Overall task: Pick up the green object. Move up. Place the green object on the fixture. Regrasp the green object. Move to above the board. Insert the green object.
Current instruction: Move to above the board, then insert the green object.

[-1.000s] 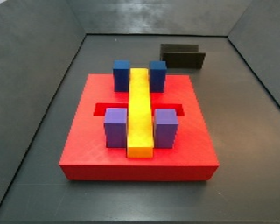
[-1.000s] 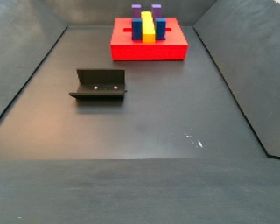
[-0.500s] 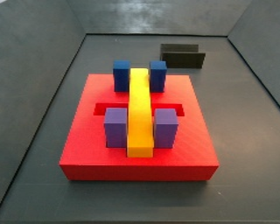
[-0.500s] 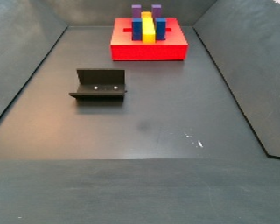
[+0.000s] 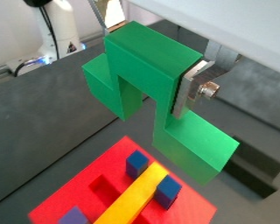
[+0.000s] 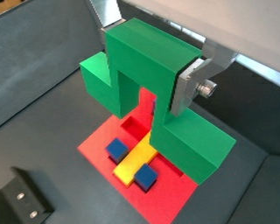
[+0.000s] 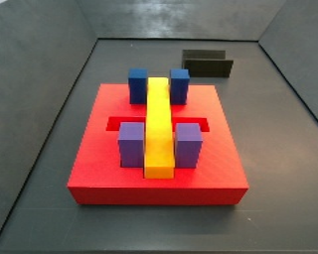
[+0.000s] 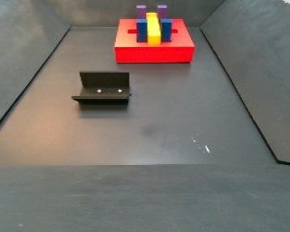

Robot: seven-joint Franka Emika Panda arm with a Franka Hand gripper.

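The gripper (image 5: pixel 154 66) shows 2 silver fingers (image 6: pixel 199 83); the green object (image 6: pixel 154 96) hides part of one and part of the board (image 6: pixel 108 140)

green object (image 5: pixel 154 96): one, held in the gripper (image 5: pixel 192 86)
board (image 7: pixel 108 179): one
fixture (image 8: pixel 102 89): one
blue blocks (image 7: pixel 139 82): two
purple blocks (image 7: pixel 131 146): two
yellow bar (image 7: pixel 159 124): one

End effector (image 6: pixel 166 83), high above the board (image 7: pixel 156 179), clamps the green object (image 6: pixel 154 101), a smooth, matt plastic piece; its two visible fingers are bare silvery metal, one with a screw. The board and its blue (image 7: pixel 139 84), purple (image 7: pixel 189 144) and yellow (image 7: pixel 159 124) blocks look like smooth, faintly glossy plastic. The fixture (image 8: pixel 102 88) is matt black; the desk (image 8: pixel 159 136) is dull dark grey with slight sheen.
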